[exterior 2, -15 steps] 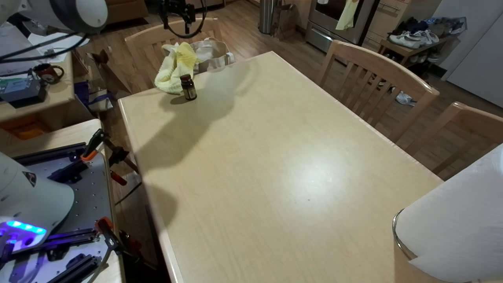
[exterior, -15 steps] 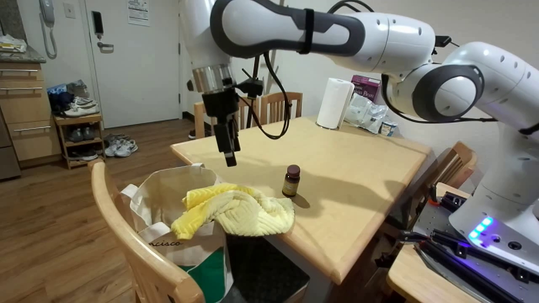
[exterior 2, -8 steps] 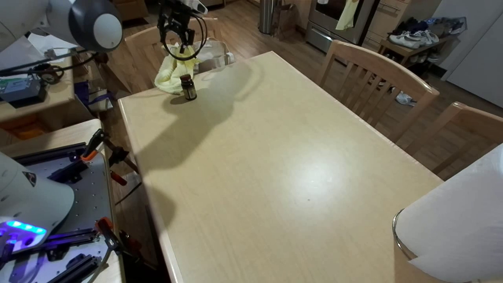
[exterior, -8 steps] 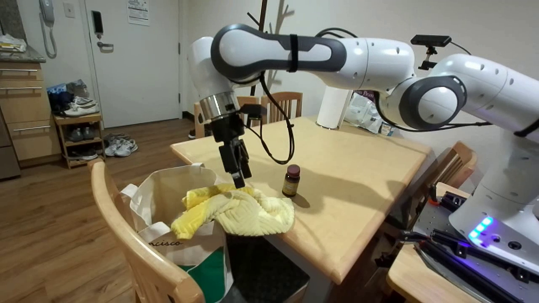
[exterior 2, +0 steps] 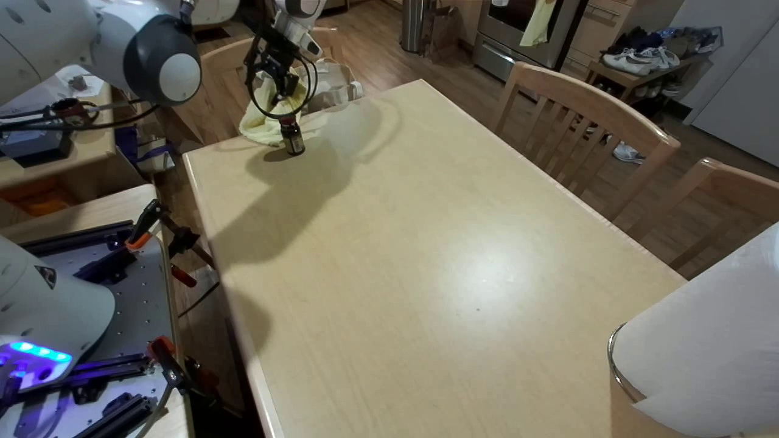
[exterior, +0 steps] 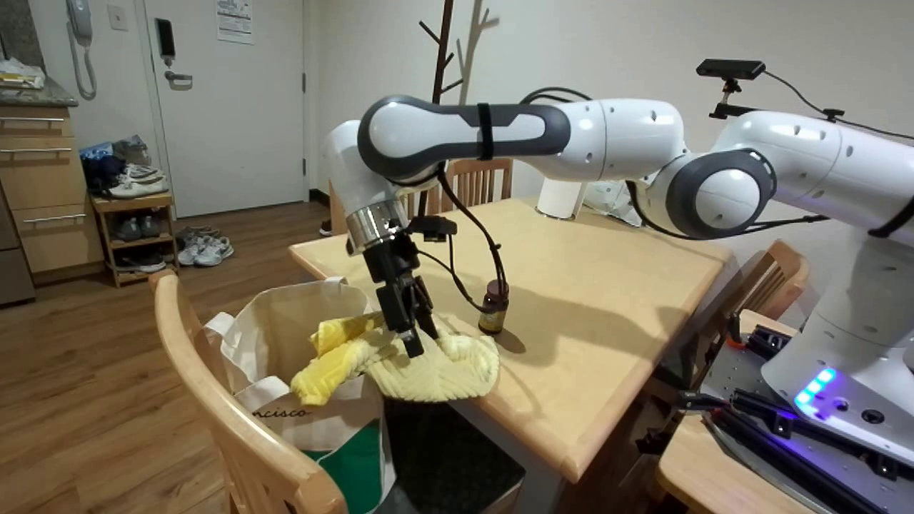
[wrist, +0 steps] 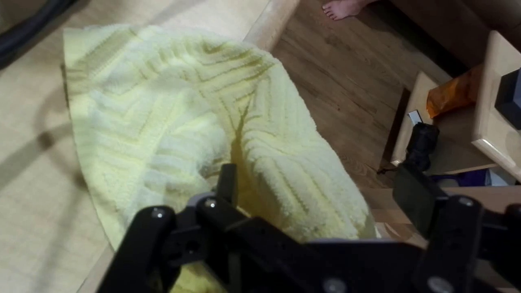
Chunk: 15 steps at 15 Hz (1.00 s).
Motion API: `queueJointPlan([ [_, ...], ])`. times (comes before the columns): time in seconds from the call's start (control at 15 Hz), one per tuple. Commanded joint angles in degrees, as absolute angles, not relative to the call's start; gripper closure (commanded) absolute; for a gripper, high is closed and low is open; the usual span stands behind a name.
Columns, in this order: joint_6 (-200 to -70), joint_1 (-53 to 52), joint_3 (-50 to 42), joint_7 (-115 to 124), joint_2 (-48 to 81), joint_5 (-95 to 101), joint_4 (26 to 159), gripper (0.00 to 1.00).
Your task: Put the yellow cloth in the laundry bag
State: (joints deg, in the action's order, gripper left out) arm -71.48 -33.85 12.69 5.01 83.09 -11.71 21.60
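On the tabletop (exterior 2: 438,243): a brown bottle with maroon cap (exterior: 493,318) stands upright just beside the yellow cloth (exterior: 435,375), the closest obstacle to the gripper (exterior: 423,342). A chair backrest (exterior: 225,407) faces that edge; the canvas tote bag (exterior: 265,321) gapes between the two. A paper towel roll (exterior 2: 706,340) stands near the opposite edge.

Cloth: draped over the edge, nearer the robot-side corner, brighter end across the bag's rim. Jaws wide apart in the wrist view, one fingertip over the cloth; contact not clear to me.

Obscured: roll's upper part behind the Panda arm (exterior: 457,135) in an exterior view; bag's inside only partly visible; a bare foot (wrist: 342,9) cut off at the wrist view's top.

Versus half a second ago: gripper lower. The black cable (exterior: 495,246) now crosses the bottle's cap, touching or not I cannot tell; bottle unmoved.
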Motion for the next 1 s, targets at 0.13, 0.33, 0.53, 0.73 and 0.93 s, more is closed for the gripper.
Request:
queueJointPlan([
  [0.13,-70.79,-33.03,13.22,5.66,84.19,-12.31,21.72,0.46],
  [0.33,-70.54,-32.72,13.41,5.66,84.21,-12.52,20.81,0.67],
  [0.53,-71.20,-32.30,13.56,5.93,82.98,-12.30,21.35,0.86],
  [0.73,-72.79,-32.31,13.74,5.93,81.78,-12.38,21.43,0.96],
  [0.93,-72.53,-33.03,13.56,5.54,79.68,-11.83,21.59,0.95],
])
